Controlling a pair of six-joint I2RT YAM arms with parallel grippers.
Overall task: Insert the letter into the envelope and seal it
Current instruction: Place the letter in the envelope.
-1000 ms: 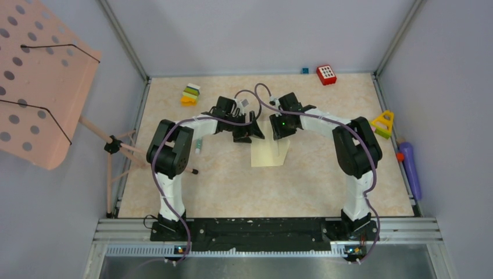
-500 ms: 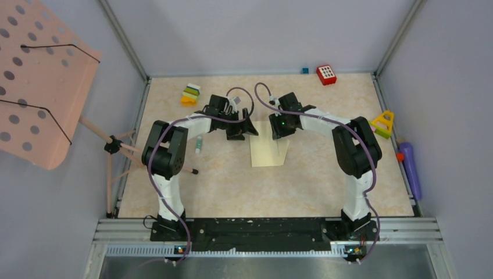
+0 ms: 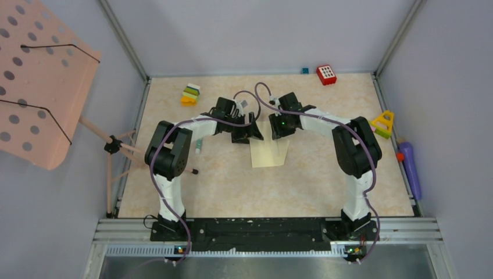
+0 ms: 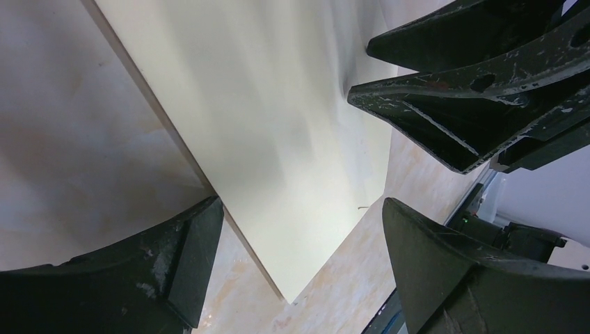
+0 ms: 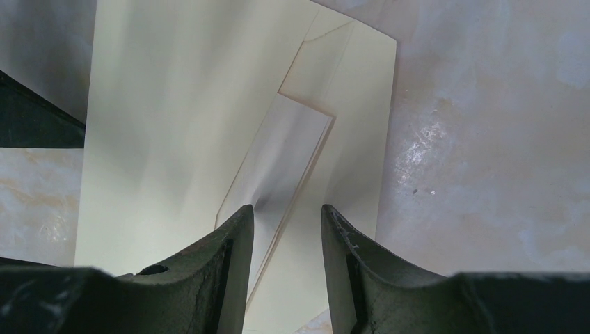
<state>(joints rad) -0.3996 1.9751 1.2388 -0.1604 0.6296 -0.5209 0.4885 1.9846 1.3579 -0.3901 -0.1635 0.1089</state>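
The table (image 3: 232,186) under me is beige and marbled, fenced by metal rails, with plain grey walls on three sides. A pink perforated board (image 3: 40,81) on a thin stand leans in at the upper left of the top view. Along the far edge sit a red block (image 3: 326,74) with white dots and a tiny blue cube (image 3: 304,71). A stack of yellow and green blocks (image 3: 190,95) lies at the upper left of the table. At the right edge are a yellow triangular toy (image 3: 383,123) and a purple cylinder (image 3: 410,165). A small pen (image 3: 199,145) lies beside my left forearm. The envelope (image 3: 269,154) lies flat near the centre of the top view, its far end under both my wrists. My left gripper (image 4: 300,209) stands wide open, straddling the envelope's long edge and closed on nothing. My right gripper (image 5: 282,209) is narrow but not closed. A raised, stepped fold of the pale paper runs into the gap between its fingers, and I cannot tell whether either finger touches it. Whether a letter is inside the envelope I cannot tell.
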